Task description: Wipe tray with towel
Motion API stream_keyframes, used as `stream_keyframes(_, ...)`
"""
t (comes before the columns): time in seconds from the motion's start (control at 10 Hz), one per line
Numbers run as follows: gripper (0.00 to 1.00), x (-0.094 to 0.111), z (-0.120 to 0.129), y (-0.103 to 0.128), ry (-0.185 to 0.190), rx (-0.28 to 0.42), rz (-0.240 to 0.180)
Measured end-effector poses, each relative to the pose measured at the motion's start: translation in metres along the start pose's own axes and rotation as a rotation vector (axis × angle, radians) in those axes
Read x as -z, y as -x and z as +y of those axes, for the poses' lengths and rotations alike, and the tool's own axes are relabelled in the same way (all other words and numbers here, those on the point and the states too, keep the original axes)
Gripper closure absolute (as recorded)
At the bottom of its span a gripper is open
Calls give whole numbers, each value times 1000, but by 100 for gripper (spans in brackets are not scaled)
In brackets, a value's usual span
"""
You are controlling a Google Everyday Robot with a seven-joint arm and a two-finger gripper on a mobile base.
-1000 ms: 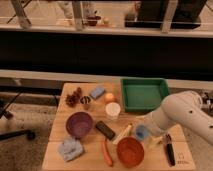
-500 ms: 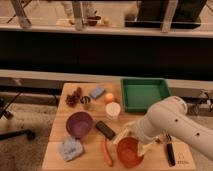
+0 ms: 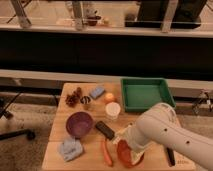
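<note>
With my end effector (image 3: 122,140) wide and empty over the red bowl (image 3: 128,156), I should reach left to the towel (image 3: 71,149), pinch its lumpy middle deeply, and only then head for the tray (image 3: 146,93) beyond me on the right.

Place: robotics lab.
Evidence: glass partition (image 3: 50,12); wheeled chair base (image 3: 17,134); wooden table (image 3: 92,150) of props; gripper (image 3: 125,139) over red bowl (image 3: 131,159).

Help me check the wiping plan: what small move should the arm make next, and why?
Probably swing the gripper left toward the towel. The open gripper hangs over the red bowl, while the towel lies untouched at the front left of the table. The tray waits at the back right.
</note>
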Motion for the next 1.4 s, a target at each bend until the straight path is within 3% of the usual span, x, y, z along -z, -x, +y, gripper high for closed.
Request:
stream_keyframes(0.8,20,-36,-9,54,17,110,-37)
stream_keyframes(1.4,20,-72,-25,109,71,202,-83)
